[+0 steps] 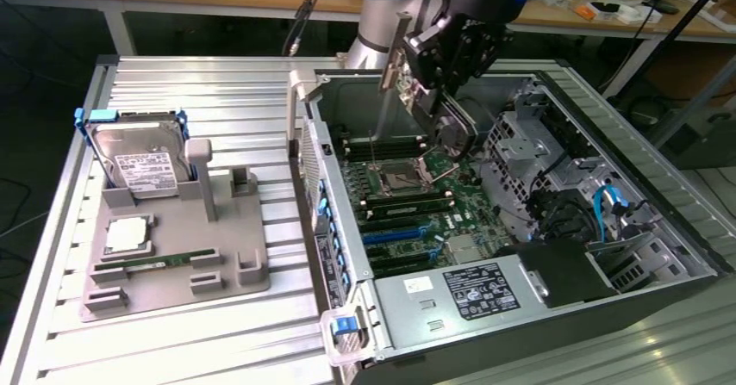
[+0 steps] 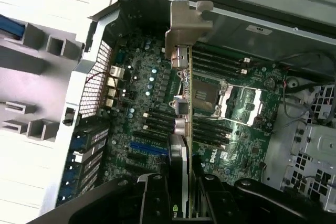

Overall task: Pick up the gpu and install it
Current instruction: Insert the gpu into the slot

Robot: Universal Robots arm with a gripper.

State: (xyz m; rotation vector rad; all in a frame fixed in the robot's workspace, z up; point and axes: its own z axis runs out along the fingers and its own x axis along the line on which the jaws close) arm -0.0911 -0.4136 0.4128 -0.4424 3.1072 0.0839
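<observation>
Right, the dark two-fingered hand (image 2: 181,201) is narrowed onto the gpu (image 2: 181,109), a thin flat dark circuit card with a silver metal bracket (image 2: 186,20) at one end. In the wrist view the card shows edge-on. One black finger (image 2: 153,196) presses each of its flat faces, and the bracket end points away from the hand.

In the exterior view the arm holds the card up in the air, over the far end of the open grey metal computer case (image 1: 308,144). It hangs above the green motherboard (image 1: 460,204), roughly over the square silver processor socket (image 1: 402,176). It is clear of the board and well apart from the long blue expansion slots (image 1: 397,230) nearer the camera. A grey power supply with a white label (image 1: 477,290) fills the near end of the case.

The case lies on its side on a ribbed aluminium worktop (image 1: 219,92). On the exterior view's left, beside the case, a grey plastic fixture tray (image 1: 247,269) rests on the worktop. It carries a silver labelled hard drive (image 1: 138,165) leaning in a blue-edged holder, a flat square silver chip (image 1: 127,234) and a narrow green memory stick (image 1: 155,266) lying in a groove.
</observation>
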